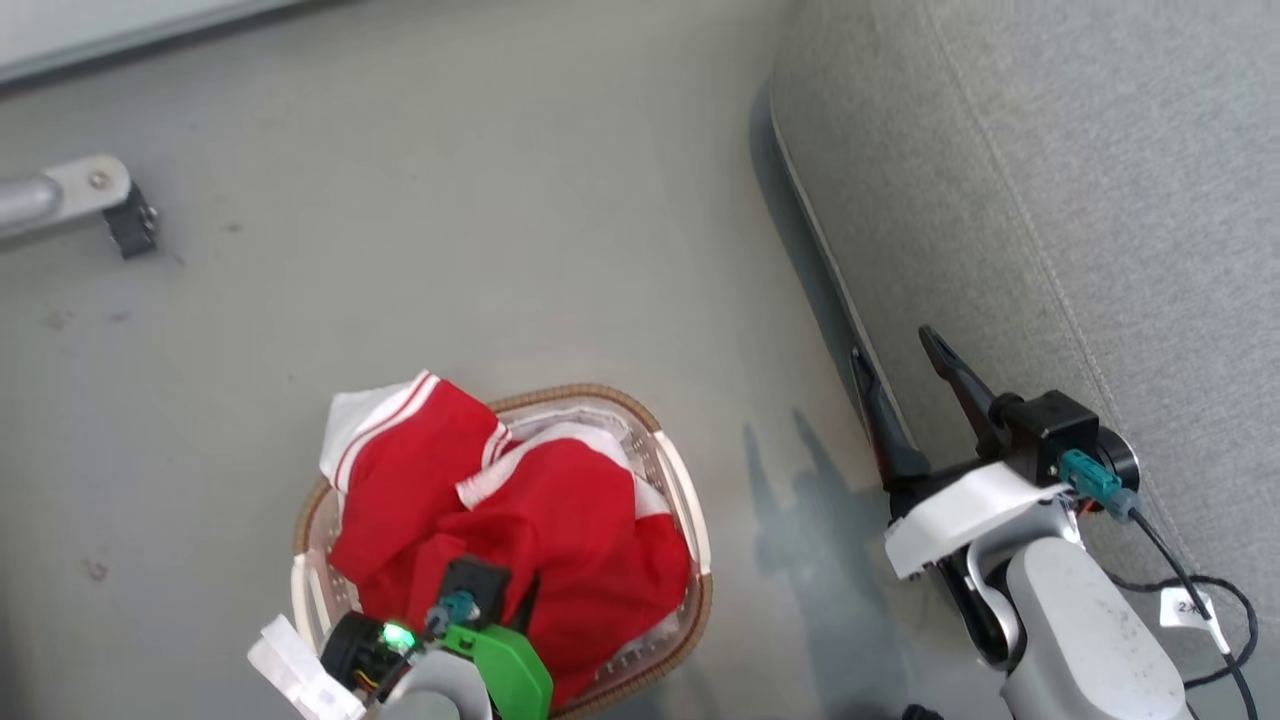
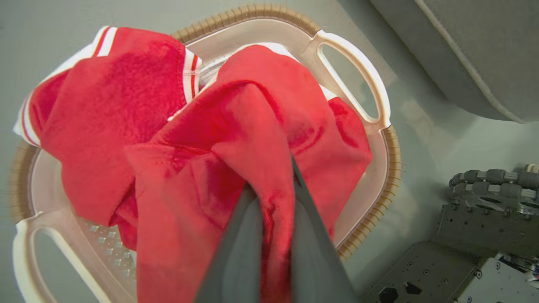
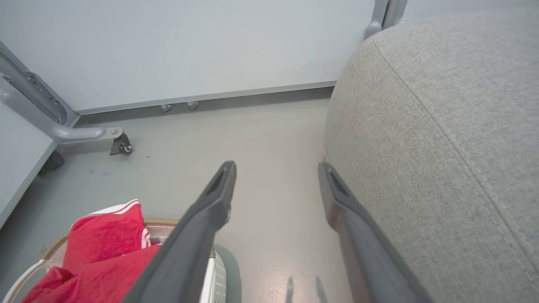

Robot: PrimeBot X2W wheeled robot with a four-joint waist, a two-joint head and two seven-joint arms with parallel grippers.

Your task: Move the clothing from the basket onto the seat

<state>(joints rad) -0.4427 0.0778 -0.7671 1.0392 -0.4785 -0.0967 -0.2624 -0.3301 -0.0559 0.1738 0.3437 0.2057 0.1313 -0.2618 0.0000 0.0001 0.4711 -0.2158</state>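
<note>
The red clothing (image 1: 520,520) with white striped trim is heaped in the oval cream basket (image 1: 690,500) on the floor at lower centre. In the left wrist view my left gripper (image 2: 273,176) is shut on a pinched fold of the clothing (image 2: 236,134), inside the basket (image 2: 379,126). My right gripper (image 1: 895,350) hangs open and empty beside the front edge of the grey seat (image 1: 1100,180). In the right wrist view its fingers (image 3: 219,198) are spread over bare floor, with the seat (image 3: 442,126) on the right and the clothing (image 3: 105,235) at lower left.
A grey metal frame leg with a caster (image 1: 125,215) stands on the floor at upper left. A pale wall with a baseboard (image 3: 202,101) runs beyond the floor. My wheeled base (image 2: 484,219) shows near the basket.
</note>
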